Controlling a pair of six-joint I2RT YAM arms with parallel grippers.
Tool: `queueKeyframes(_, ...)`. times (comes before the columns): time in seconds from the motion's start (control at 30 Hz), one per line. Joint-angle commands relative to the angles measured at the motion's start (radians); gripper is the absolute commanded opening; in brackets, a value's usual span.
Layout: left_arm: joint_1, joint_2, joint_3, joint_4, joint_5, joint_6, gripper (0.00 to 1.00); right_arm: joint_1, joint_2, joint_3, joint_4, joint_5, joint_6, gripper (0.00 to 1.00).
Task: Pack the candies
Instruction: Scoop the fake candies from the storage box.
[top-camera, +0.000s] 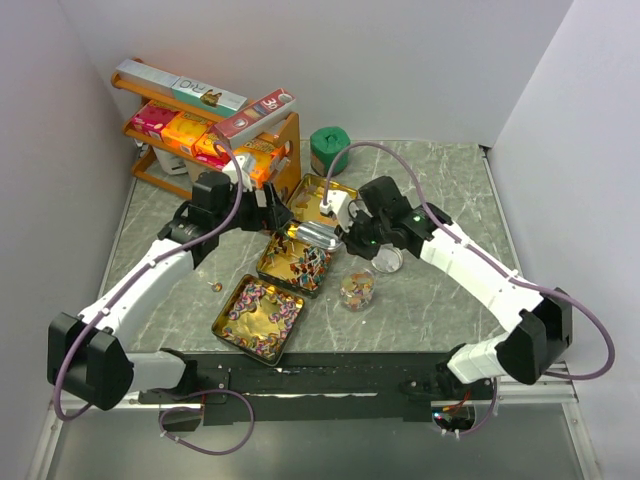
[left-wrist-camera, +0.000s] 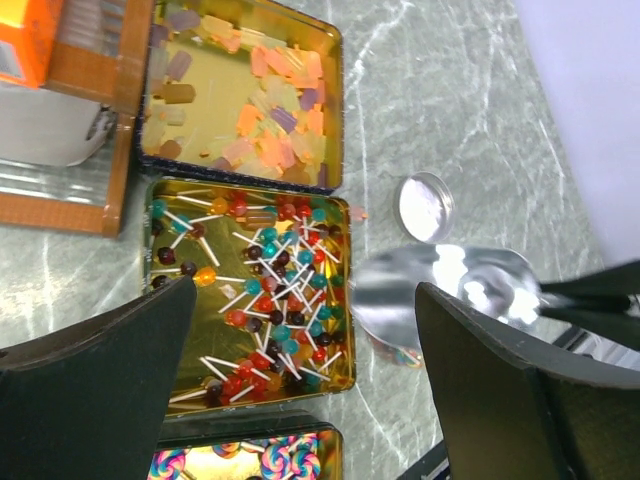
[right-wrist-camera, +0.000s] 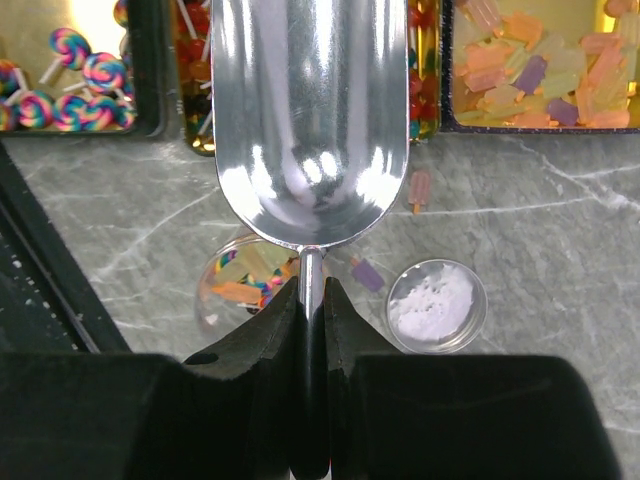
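Now | right tool (right-wrist-camera: 311, 292) clenched on scoop (right-wrist-camera: 310, 120) handle, empty bowl aimed at middle tin (left-wrist-camera: 330, 372) to dig candies (left-wrist-camera: 280, 262) | left tool (left-wrist-camera: 305, 370) released

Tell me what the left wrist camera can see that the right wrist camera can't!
Only the left wrist camera shows the wooden rack with an orange box, and the left gripper wide open. Only the right wrist camera shows a loose purple candy beside the lid. Both show the scoop, the lid and three tins full of candies.
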Motion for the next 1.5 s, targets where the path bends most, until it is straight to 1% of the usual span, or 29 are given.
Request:
queueKeyframes(0.0, -0.002, 0.016, 0.019, 0.019, 0.077, 0.013, 0.97, 0.008, 0.004, 0.049, 0.086, 0.033, 0.002, 0.00)
queueKeyframes(0.13, -0.002, 0.063, 0.013, 0.021, 0.088, 0.019, 0.99, 0.015, 0.002, 0.088, 0.101, -0.014, -0.021, 0.00)
queueKeyframes(0.3, -0.002, 0.108, 0.026, 0.021, 0.092, 0.030, 0.98, 0.025, -0.074, 0.047, 0.162, -0.025, -0.037, 0.00)
queueKeyframes(0.47, -0.006, 0.159, 0.022, 0.018, 0.099, 0.030, 0.95, 0.025, -0.174, -0.015, 0.314, -0.022, -0.015, 0.00)
queueKeyframes(0.6, -0.014, 0.189, 0.020, -0.004, 0.079, 0.041, 0.93, 0.020, -0.188, -0.023, 0.388, -0.022, 0.020, 0.00)
queueKeyframes(0.73, -0.022, 0.205, 0.016, -0.005, 0.072, 0.039, 0.92, 0.014, -0.162, -0.004, 0.439, -0.045, 0.031, 0.00)
queueKeyframes(0.8, -0.022, 0.205, 0.016, -0.004, 0.062, 0.035, 0.92, 0.011, -0.133, 0.005, 0.454, -0.051, 0.028, 0.00)
queueKeyframes(0.9, -0.022, 0.196, 0.034, -0.028, 0.020, 0.030, 0.93, 0.003, -0.076, 0.033, 0.439, -0.001, 0.009, 0.00)
queueKeyframes(0.93, -0.022, 0.188, 0.040, -0.043, -0.039, 0.028, 0.94, -0.003, -0.061, 0.036, 0.430, 0.016, 0.005, 0.00)
queueKeyframes(1.03, -0.020, 0.163, 0.057, -0.083, -0.139, 0.028, 0.96, -0.038, -0.007, 0.049, 0.426, 0.105, 0.009, 0.00)
queueKeyframes(1.17, -0.017, 0.137, 0.034, -0.106, -0.199, 0.022, 0.97, -0.103, 0.097, 0.083, 0.439, 0.142, 0.026, 0.00)
queueKeyframes(1.23, -0.015, 0.131, 0.013, -0.111, -0.208, 0.016, 0.97, -0.127, 0.158, 0.135, 0.427, 0.141, -0.011, 0.00)
queueKeyframes(1.27, -0.014, 0.131, 0.008, -0.117, -0.220, 0.012, 0.96, -0.130, 0.233, 0.163, 0.385, 0.138, -0.037, 0.00)
queueKeyframes(1.33, -0.009, 0.139, -0.004, -0.137, -0.233, -0.002, 0.95, -0.129, 0.318, 0.251, 0.342, 0.177, -0.116, 0.00)
queueKeyframes(1.37, -0.006, 0.143, -0.006, -0.145, -0.239, -0.005, 0.93, -0.129, 0.399, 0.282, 0.324, 0.188, -0.145, 0.00)
queueKeyframes(1.43, 0.004, 0.160, -0.009, -0.163, -0.247, -0.021, 0.90, -0.127, 0.462, 0.339, 0.311, 0.235, -0.225, 0.00)
queueKeyframes(1.47, 0.008, 0.166, -0.010, -0.178, -0.248, -0.022, 0.87, -0.127, 0.505, 0.349, 0.324, 0.245, -0.251, 0.00)
